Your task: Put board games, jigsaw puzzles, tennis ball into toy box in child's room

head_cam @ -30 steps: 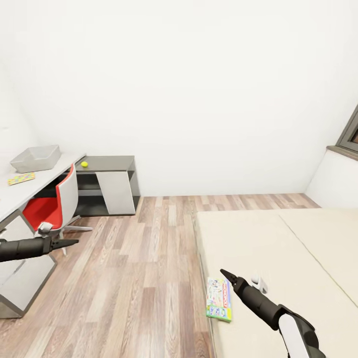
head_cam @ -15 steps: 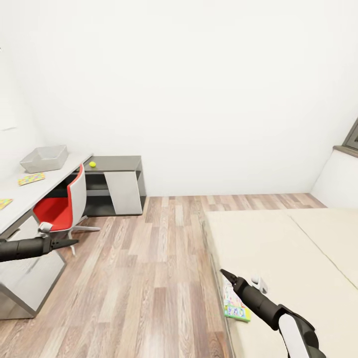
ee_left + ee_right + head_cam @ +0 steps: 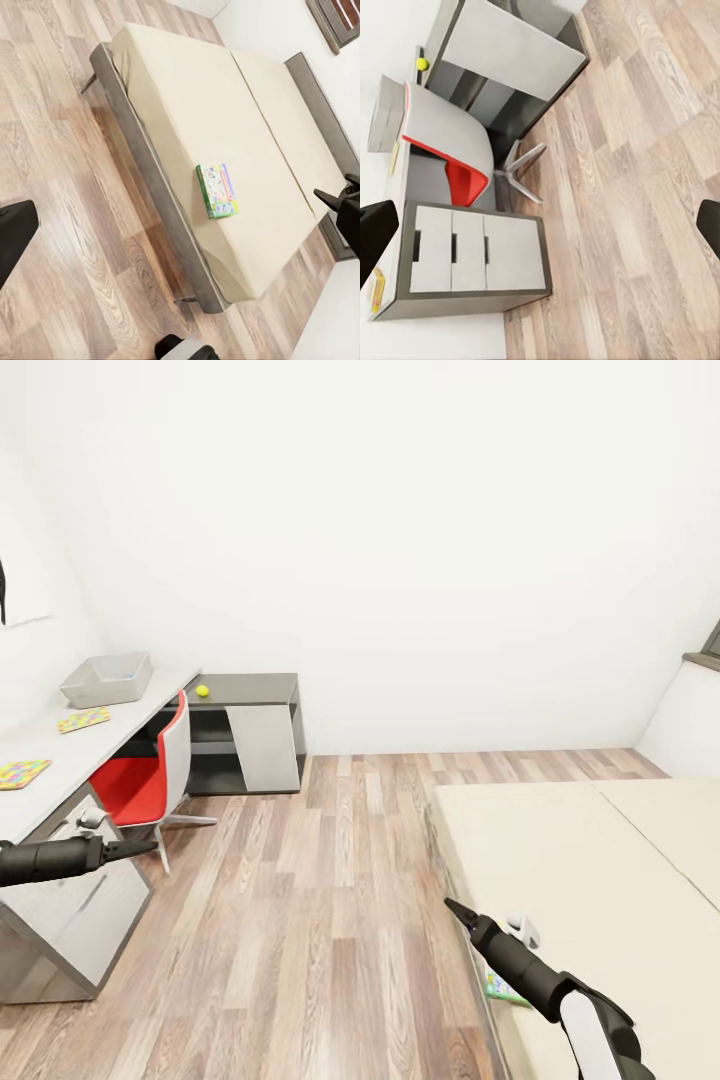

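From my head camera I am looking across the child's room: the long surface (image 3: 60,760) is running along my left side, with the toy box (image 3: 106,679) sitting at its far end, two jigsaw puzzles (image 3: 84,719) lying flat nearer me, the second (image 3: 22,772) close to the edge, and the tennis ball (image 3: 202,690) resting on the lower dark section beyond a red chair (image 3: 150,775). My left tool (image 3: 135,848) is pointing out over the floor with its fingers spread wide and holding nothing; my right tool (image 3: 455,909) is likewise spread wide and empty, hovering at the bed (image 3: 590,860) edge, and a corner of a board game (image 3: 500,989) is peeking out beside that forearm. Through my left wrist camera I am seeing the bed from above, with the green-edged board game (image 3: 218,190) lying flat near the mattress's long edge. Through my right wrist camera I am seeing the drawer unit (image 3: 472,259), the chair and the ball (image 3: 422,64); the dark fingertips at the frame's sides are showing a wide gap. I judge I am lining up for the bed game, so I should be squaring the base to the mattress edge, keeping the right tool spread, and taking the box by its overhanging side rather than pressing down onto it.
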Controlling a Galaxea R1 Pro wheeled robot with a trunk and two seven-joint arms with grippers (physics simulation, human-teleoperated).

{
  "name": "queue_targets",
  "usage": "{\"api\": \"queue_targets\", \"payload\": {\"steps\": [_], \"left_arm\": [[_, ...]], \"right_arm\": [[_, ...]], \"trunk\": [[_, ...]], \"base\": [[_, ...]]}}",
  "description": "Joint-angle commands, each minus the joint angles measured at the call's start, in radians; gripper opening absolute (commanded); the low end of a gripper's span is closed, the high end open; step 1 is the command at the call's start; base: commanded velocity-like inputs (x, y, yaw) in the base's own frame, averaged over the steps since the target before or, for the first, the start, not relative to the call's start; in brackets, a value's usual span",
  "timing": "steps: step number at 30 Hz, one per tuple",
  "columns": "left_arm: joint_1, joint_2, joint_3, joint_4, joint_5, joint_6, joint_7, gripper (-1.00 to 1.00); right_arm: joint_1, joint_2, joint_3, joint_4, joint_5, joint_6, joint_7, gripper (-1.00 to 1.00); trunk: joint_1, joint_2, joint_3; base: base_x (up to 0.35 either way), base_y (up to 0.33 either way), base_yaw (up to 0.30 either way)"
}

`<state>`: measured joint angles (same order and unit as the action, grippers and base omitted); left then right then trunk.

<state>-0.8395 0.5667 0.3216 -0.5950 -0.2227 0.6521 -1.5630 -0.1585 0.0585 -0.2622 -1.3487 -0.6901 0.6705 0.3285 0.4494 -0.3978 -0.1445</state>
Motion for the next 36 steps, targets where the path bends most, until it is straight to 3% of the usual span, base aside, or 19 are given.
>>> {"api": "queue_targets", "payload": {"steps": [1,16,26,36], "left_arm": [[-0.001,-0.001,0.005,0.0,-0.01,0.011,-0.008,1.0],[-0.001,-0.001,0.005,0.0,-0.01,0.011,-0.008,1.0],[-0.001,-0.001,0.005,0.0,-0.01,0.011,-0.008,1.0],[-0.001,0.001,0.009,0.0,-0.009,0.008,-0.008,1.0]], "right_arm": [[-0.001,0.001,-0.003,-0.001,-0.001,0.006,0.003,1.0],[-0.001,0.001,0.027,-0.001,-0.002,0.0,0.003,1.0],[-0.001,0.001,0.026,-0.001,-0.003,0.001,0.003,1.0],[-0.001,0.001,0.032,0.0,-0.003,0.0,0.003,1.0]], "trunk": [[0.001,-0.002,-0.002],[0.001,-0.002,-0.002],[0.001,-0.002,0.001],[0.001,-0.002,0.005]], "base": [[0.0,0.269,0.0],[0.0,0.23,-0.014],[0.057,0.174,-0.243],[0.054,0.031,-0.276]]}}
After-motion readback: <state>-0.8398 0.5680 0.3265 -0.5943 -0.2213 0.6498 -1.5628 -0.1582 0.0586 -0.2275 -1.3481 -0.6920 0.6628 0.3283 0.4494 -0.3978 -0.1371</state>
